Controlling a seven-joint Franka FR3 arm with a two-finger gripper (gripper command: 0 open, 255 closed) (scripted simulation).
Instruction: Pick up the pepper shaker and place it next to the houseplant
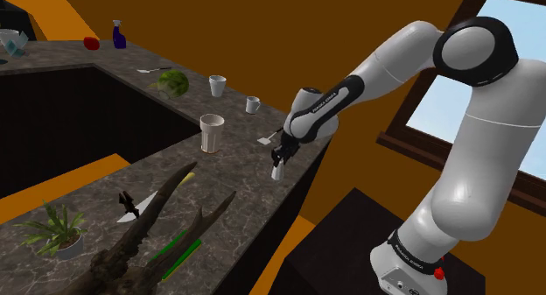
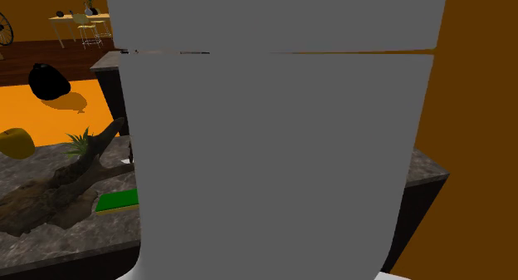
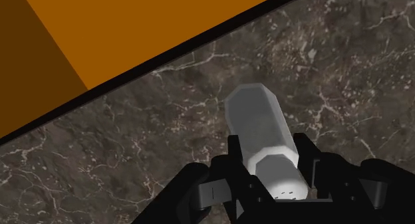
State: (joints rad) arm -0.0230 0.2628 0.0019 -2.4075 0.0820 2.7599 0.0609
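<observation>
My black gripper [image 1: 279, 158] is shut on a pale grey faceted pepper shaker [image 1: 278, 171], held upright by its cap end near the edge of the dark marble counter [image 1: 227, 175]. In the wrist view both fingers clasp the shaker [image 3: 259, 123] with my gripper [image 3: 267, 151] above the marble; whether its base touches the counter I cannot tell. The houseplant [image 1: 57, 230], green leaves in a small white pot, stands at the shoulder view's lower left, beside a piece of driftwood. The houseplant's leaves [image 2: 79, 141] also peek out at the second exterior view's left.
A tall white cup [image 1: 211, 133], a small mug [image 1: 253, 104] and another cup [image 1: 217, 85] stand behind the gripper. Driftwood [image 1: 149, 228], a green book [image 1: 179, 254] and a black-handled tool [image 1: 131, 206] lie between shaker and plant. A big grey shape [image 2: 274, 129] blocks the second exterior view.
</observation>
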